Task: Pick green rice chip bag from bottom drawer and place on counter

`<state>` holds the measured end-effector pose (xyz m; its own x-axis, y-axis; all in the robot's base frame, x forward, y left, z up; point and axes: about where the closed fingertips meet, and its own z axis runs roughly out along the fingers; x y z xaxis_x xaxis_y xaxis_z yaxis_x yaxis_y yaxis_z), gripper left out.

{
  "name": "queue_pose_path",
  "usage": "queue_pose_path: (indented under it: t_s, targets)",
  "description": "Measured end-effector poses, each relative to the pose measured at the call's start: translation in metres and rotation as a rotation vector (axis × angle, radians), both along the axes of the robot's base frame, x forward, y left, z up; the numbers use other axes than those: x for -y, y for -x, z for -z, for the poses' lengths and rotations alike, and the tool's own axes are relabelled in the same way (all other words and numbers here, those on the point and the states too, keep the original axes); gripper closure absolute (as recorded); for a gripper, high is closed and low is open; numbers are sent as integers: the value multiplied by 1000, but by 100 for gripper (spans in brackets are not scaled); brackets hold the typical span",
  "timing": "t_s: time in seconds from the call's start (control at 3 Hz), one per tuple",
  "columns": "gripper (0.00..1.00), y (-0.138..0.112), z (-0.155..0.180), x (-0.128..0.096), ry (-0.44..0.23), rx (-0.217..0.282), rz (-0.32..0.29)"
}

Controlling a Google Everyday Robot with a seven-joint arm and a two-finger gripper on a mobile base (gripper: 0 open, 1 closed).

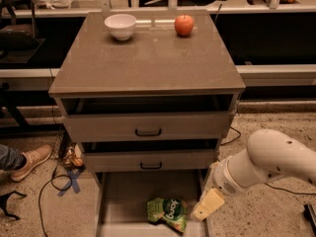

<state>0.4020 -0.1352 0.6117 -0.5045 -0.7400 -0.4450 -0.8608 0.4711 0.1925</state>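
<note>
The bench [148,58] is seen topping the cabinet, and the bottom drawer [126,196] is pulled out beneath it. The white arm [266,164] is held low at the right. The green rice chip bag [168,212] is found lying on the drawer floor, near its front. The claw [204,210] is held just to the right of the bag; whether it is open or closed cannot be told. A white bowl [120,25] and a red apple [184,24] are set apart at the bench's far edge.

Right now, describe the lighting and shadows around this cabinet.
Camera view: dim, warm light; the counter is darker than the floor and the white arm, with a pale streak, perhaps glare, between bowl and apple. Camera view: dark shadow fills the gaps above both upper drawers; the bottom drawer is dim, but the chip bag and the tool beside it can be made out.
</note>
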Motion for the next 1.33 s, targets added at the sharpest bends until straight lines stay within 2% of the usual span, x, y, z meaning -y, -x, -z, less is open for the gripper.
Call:
queue_pose_path:
  t_s: [0.67,1.33]
  targets:
    - [0,-17,127,-32,-49,-10,41]
    - [0,-19,132,-36,-70,1,32]
